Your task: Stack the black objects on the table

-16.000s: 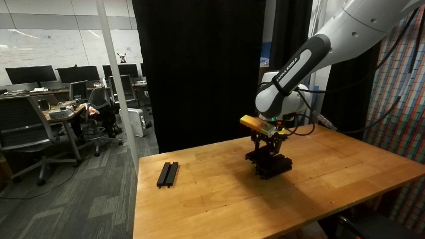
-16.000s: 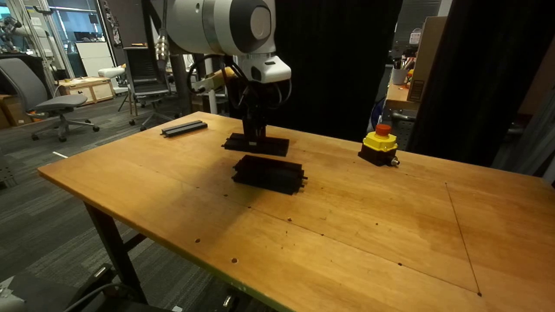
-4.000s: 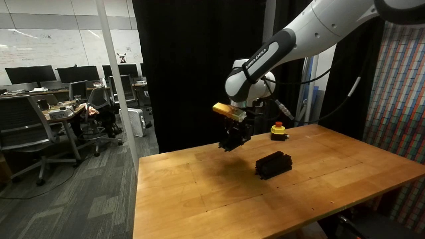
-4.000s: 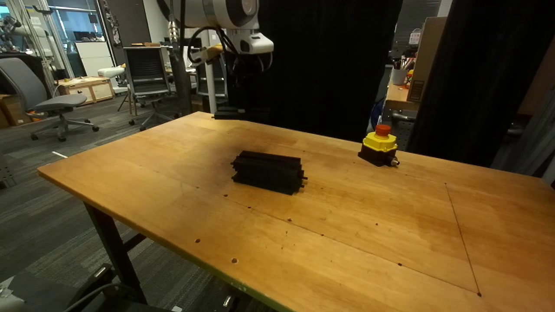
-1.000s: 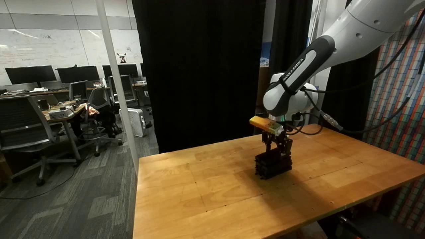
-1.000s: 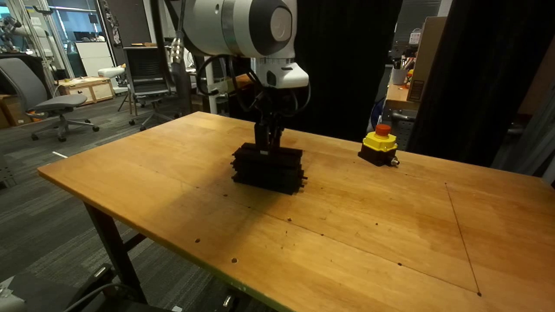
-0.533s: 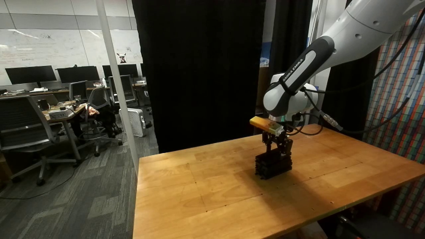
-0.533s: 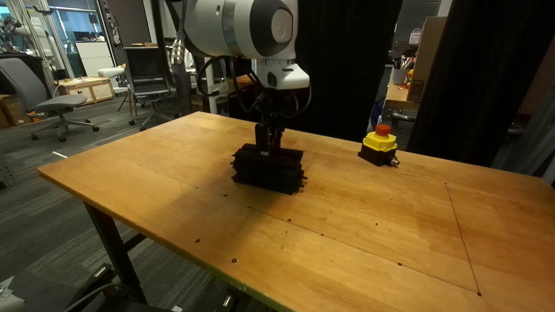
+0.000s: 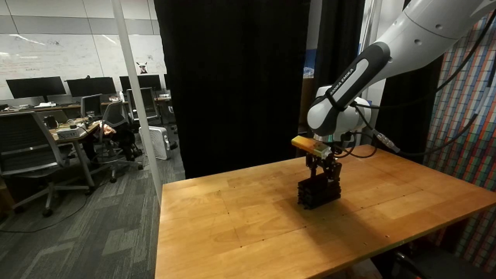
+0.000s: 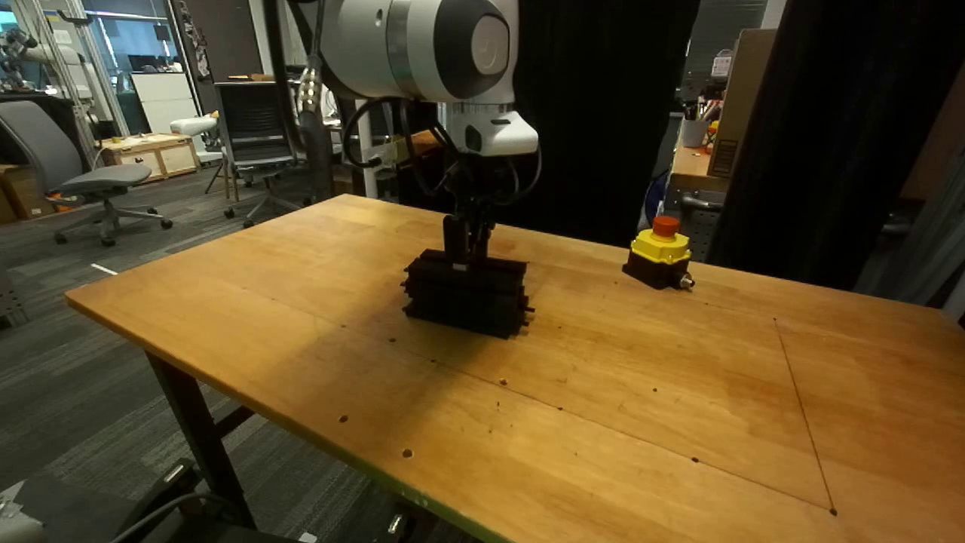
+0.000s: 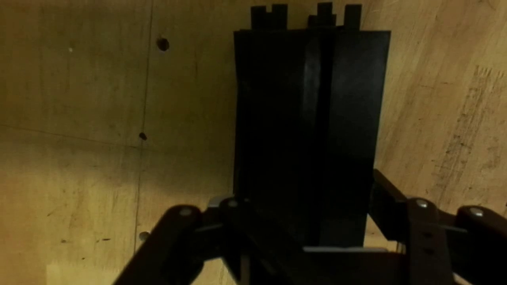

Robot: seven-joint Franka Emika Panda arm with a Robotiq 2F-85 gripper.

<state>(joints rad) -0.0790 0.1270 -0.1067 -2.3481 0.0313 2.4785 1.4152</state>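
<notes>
The black objects (image 9: 318, 197) stand as one layered block on the table (image 9: 232, 236), seen in both exterior views. Their ends line up roughly, with small prongs poking out. Seen from above in the wrist view, the top layer is a left bar (image 11: 273, 103) and a right bar (image 11: 358, 103) lying side by side. My gripper (image 9: 323, 177) points straight down over the block, its jaws on either side of this top pair. The right finger (image 11: 386, 206) rests against the right bar's side; the left finger's contact is lost in the dark.
A yellow emergency stop with a red button (image 10: 660, 253) stands at the table's rim, hidden behind the arm in an exterior view. A black curtain (image 9: 240, 85) hangs along the table's far side. A white pole (image 9: 135, 85) rises by one corner.
Sixteen seconds ago two bars lay apart at the table's end; four seconds ago they hung in my gripper. They now top the block, which is taller. The last second shows almost no motion.
</notes>
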